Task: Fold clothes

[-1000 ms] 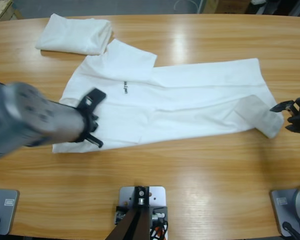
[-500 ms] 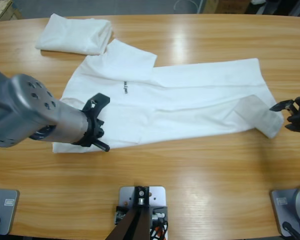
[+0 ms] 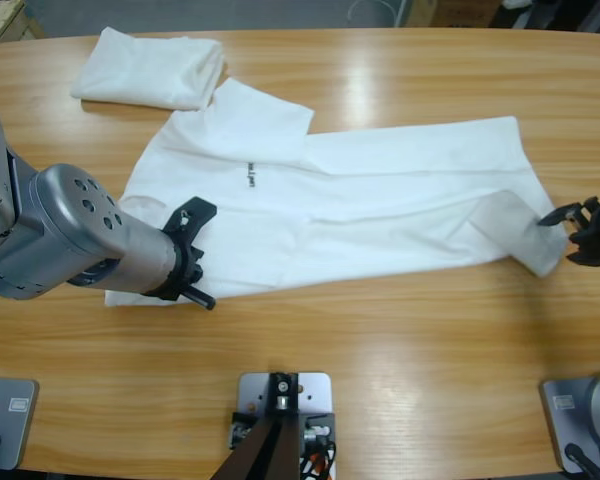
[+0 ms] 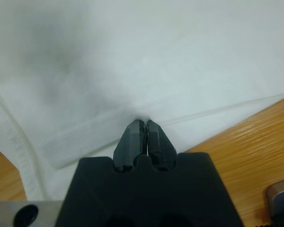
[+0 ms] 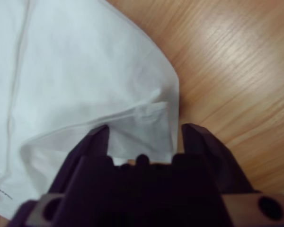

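Observation:
A white T-shirt (image 3: 380, 200) with a tiny dark chest print (image 3: 250, 176) lies spread flat across the table. My left gripper (image 3: 187, 262) is down at its lower left edge. In the left wrist view that gripper (image 4: 142, 124) is shut, its tips pressing down on the T-shirt (image 4: 146, 56), which lies flat there. My right gripper (image 3: 572, 230) is at the shirt's right corner. In the right wrist view the gripper (image 5: 144, 130) is open, one jaw on each side of the folded corner of the T-shirt (image 5: 85, 71).
A second white shirt (image 3: 152, 68), folded into a small stack, lies at the far left of the table (image 3: 380, 340), just touching the spread shirt's sleeve. Bare wood runs along the near edge and the far right.
The left arm has swung and lowered, carrying its gripper slightly toward the shirt's near edge. The right gripper has edged in onto the shirt's corner.

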